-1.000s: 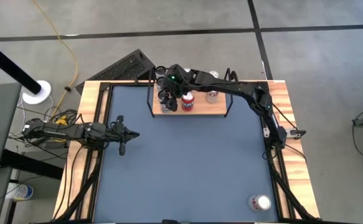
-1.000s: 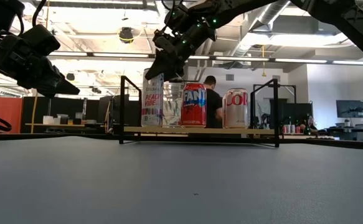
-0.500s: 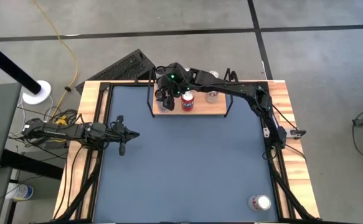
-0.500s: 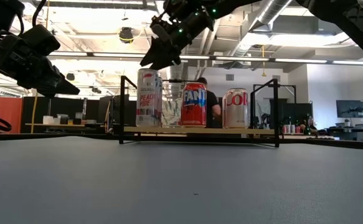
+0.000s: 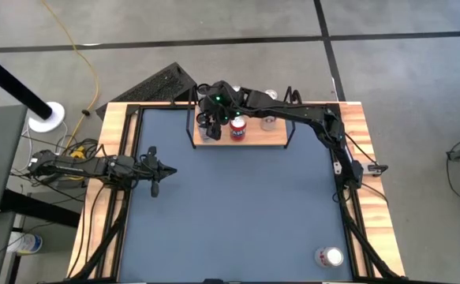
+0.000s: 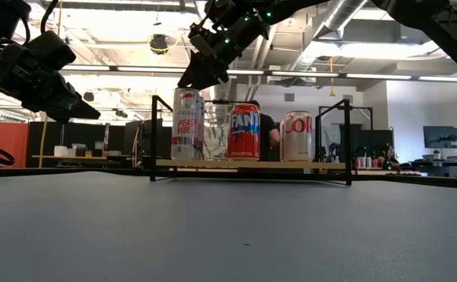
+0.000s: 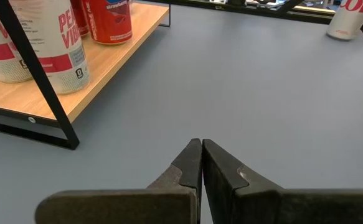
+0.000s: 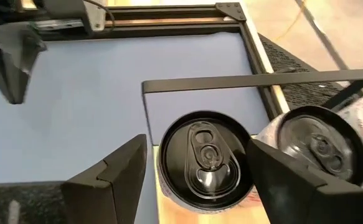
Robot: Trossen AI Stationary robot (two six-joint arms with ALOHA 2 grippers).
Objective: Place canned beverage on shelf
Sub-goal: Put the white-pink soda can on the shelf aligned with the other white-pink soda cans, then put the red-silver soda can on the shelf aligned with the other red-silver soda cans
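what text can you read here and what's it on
"PEACH VIBE" on the tall white can at the shelf's end, below the open right tool.
"FAN", cut off, on the red can.
"CO", cut off, on the white and red can.
"OK", partial, on the can standing apart on the table.
Small print on the tall can: too small to read.
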